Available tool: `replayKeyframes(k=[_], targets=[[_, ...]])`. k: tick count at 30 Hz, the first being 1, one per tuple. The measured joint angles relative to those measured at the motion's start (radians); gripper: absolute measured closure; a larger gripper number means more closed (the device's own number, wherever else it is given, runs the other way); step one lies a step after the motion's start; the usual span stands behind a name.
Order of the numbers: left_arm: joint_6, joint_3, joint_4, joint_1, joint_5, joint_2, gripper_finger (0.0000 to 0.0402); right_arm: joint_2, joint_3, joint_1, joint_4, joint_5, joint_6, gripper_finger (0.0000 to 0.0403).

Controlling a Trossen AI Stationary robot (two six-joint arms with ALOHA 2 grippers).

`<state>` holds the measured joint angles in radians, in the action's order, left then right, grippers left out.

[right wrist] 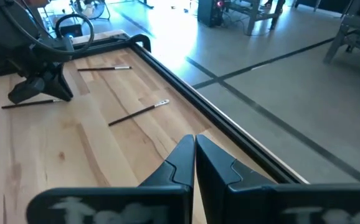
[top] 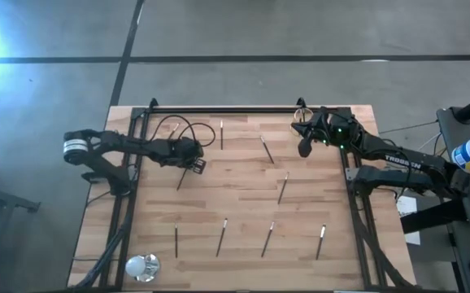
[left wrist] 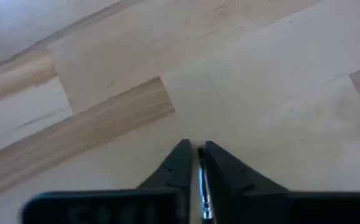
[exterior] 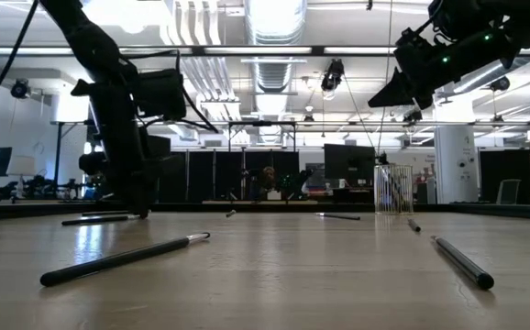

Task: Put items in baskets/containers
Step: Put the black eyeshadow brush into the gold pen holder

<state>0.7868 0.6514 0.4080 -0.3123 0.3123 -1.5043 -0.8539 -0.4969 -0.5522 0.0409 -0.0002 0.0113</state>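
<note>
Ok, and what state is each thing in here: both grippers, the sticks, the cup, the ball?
left gripper: down at the table, closed on a stick.
gripped stick: between the fingers, lying on the table.
other sticks: lying flat, scattered.
cup: upright at the far edge; contents cannot be told.
right gripper: shut, empty, raised near the cup.
white ball: resting at the near left corner.
</note>
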Motion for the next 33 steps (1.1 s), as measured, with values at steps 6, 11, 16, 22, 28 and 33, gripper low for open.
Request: replayKeyframes(k=[6, 11, 16, 22, 28, 33], targets=[[-0.053, 0.002, 0.000, 0.001, 0.018, 0.023, 0.0399, 0.000, 0.002, 0.000, -0.004, 0.001, -0.004, 0.0394], [-0.070, 0.009, 0.003, -0.001, 0.072, 0.128, 0.0401, 0.000, 0.007, 0.000, -0.005, 0.002, -0.007, 0.0394], [-0.111, -0.010, -0.146, 0.007, 0.087, 0.257, 0.0401, 0.000, 0.010, 0.000, -0.005, 0.003, -0.005, 0.0394], [-0.228, -0.088, -0.631, 0.053, -0.036, 0.309, 0.0401, -0.010, 0.055, 0.010, 0.037, -0.011, 0.035, 0.0394], [-0.273, -0.170, -1.184, 0.063, -0.210, 0.209, 0.0401, -0.093, 0.164, 0.050, 0.389, -0.255, 0.121, 0.0394], [-0.336, -0.133, -1.411, 0.064, -0.326, 0.066, 0.0401, -0.228, 0.223, 0.110, 0.743, -0.288, 0.237, 0.0392]])
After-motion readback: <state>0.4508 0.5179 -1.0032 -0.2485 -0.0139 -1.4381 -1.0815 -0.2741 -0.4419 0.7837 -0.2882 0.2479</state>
